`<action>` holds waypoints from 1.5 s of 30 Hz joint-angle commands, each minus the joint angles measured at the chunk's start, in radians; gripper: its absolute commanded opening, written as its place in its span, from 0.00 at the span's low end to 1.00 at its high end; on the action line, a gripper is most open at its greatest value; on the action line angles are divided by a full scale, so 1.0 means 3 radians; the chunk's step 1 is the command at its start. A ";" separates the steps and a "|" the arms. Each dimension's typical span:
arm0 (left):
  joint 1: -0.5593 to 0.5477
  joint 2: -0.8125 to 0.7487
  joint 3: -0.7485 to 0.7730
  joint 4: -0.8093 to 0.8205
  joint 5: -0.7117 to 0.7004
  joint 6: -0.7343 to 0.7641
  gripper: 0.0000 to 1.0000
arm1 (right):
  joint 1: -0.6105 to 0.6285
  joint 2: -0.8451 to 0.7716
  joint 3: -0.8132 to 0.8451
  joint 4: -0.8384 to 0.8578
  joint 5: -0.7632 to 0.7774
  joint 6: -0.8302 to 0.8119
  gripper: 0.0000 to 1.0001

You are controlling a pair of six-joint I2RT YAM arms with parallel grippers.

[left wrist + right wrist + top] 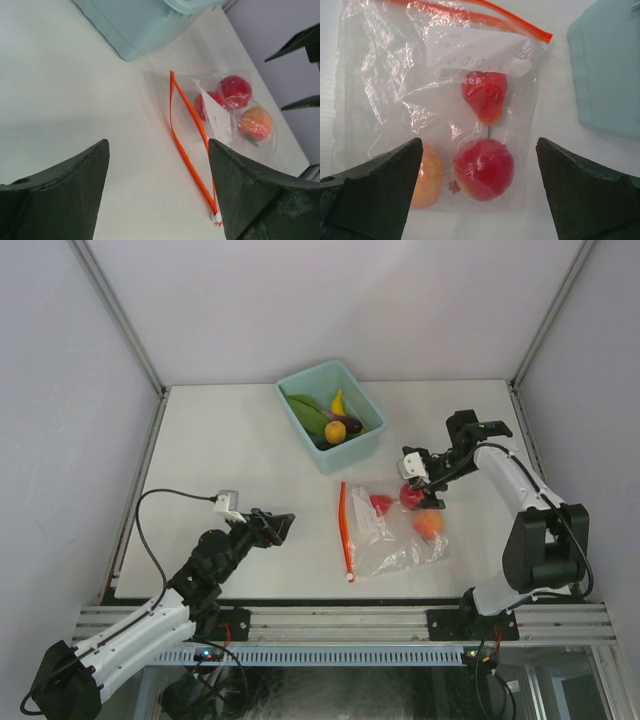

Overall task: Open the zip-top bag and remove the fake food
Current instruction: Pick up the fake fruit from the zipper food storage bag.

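Two dark, wedge-shaped fingers of the left gripper (160,195) stand spread wide with only bare surface between them. That arm is stretched low and forward from its base, the wrist held nearly level above the white, matte table (220,460). There is open tabletop to this gripper's left and straight ahead. Just ahead and to its right lies the zip-top bag (400,545), flat, clear and crinkly. Its red-orange zipper strip (187,145) is the edge nearest these fingers. The strip's two halves are parted into a narrow slit and meet again at the near end. A white paper label (470,55) with faint print lies inside, close behind the strip. The right gripper (480,195) hangs over the bag's opposite side with its fingers likewise held wide apart and gripping nothing; whether they touch the plastic cannot be told. That arm rises from its base, bends at the elbow and folds back so the wrist points down at the bag. Between its fingertips sits a glossy round red apple (484,169). A smooth orange-red peach (427,175) is partly hidden by one finger, and a red strawberry-shaped piece (484,95) lies just beyond the apple, all three inside the bag. Beyond both grippers, near the strip's far end but apart from it, the teal bin (300,385) sits aslant, smooth-walled with rounded corners. It holds a long green piece (303,412), a curved yellow piece (338,402) and a dark eggplant (352,424).
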 commanded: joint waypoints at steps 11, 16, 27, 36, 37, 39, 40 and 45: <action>-0.0062 0.0729 0.0362 0.0476 0.0726 0.1275 0.54 | 0.0536 0.0434 0.0129 0.0411 0.0455 -0.0213 0.84; -0.0238 0.1230 0.0465 0.0812 0.0856 0.1717 0.53 | 0.0635 0.0598 0.0183 0.0441 0.0625 -0.0296 0.78; -0.0423 0.2339 0.0875 0.1239 0.1244 0.2383 0.49 | 0.0743 0.0901 0.0318 0.0431 0.0848 -0.0401 0.64; -0.0428 0.2964 0.1177 0.1304 0.1597 0.2493 0.32 | 0.0881 0.0984 0.0323 0.0424 0.0985 -0.0474 0.58; -0.0432 0.3011 0.1186 0.1353 0.1619 0.2482 0.32 | 0.0896 0.0986 0.0324 0.0414 0.0996 -0.0489 0.57; -0.0436 0.3093 0.1190 0.1434 0.1644 0.2467 0.32 | 0.0925 0.0986 0.0323 0.0401 0.1018 -0.0513 0.55; -0.0438 0.3128 0.1200 0.1466 0.1654 0.2461 0.32 | 0.0938 0.0986 0.0323 0.0396 0.1025 -0.0522 0.54; -0.0482 0.3286 0.1281 0.1534 0.1696 0.2422 0.32 | 0.0996 0.0985 0.0323 0.0383 0.1015 -0.0561 0.51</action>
